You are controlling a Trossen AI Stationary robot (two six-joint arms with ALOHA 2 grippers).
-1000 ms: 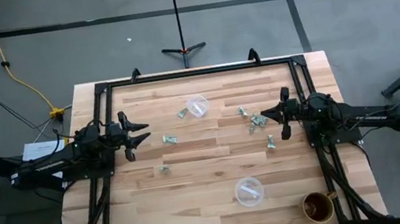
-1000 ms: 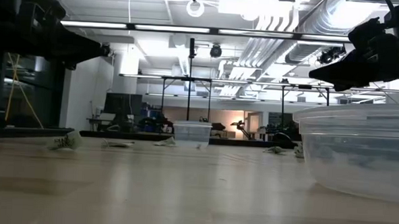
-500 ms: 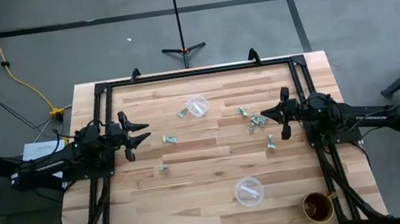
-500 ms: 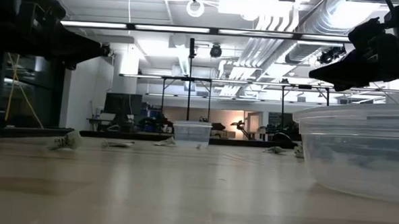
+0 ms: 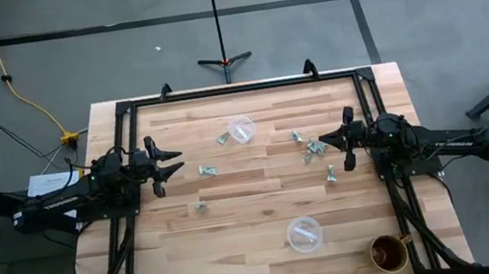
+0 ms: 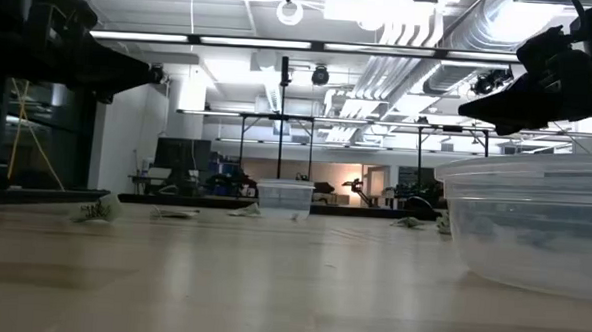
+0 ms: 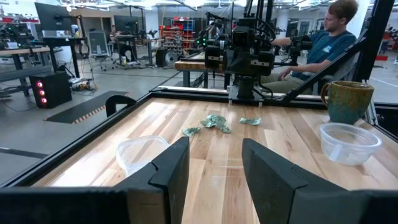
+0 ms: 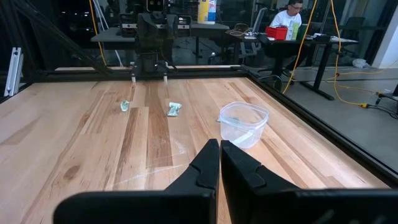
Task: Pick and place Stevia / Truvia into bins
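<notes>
Several small pale green and white sachets lie flat on the wooden table: three toward the left [image 5: 207, 170] and a cluster toward the right [image 5: 312, 149]. One clear cup [image 5: 241, 130] stands toward the far side, the other [image 5: 304, 234] toward the near edge. My left gripper [image 5: 174, 162] hovers open at the table's left, and its fingers [image 7: 214, 146] are spread wide in the left wrist view. My right gripper [image 5: 325, 140] hovers shut at the table's right beside the sachet cluster, and its fingers [image 8: 220, 146] are closed together in the right wrist view. Neither touches anything.
A brown mug [image 5: 390, 252] stands at the near right corner. A black frame [image 5: 237, 87] runs along the table's edges. The near cup [image 6: 533, 231] fills the low view's right side. A person [image 7: 323, 43] sits beyond the table's right side; another person [image 8: 292, 18] shows beyond the left.
</notes>
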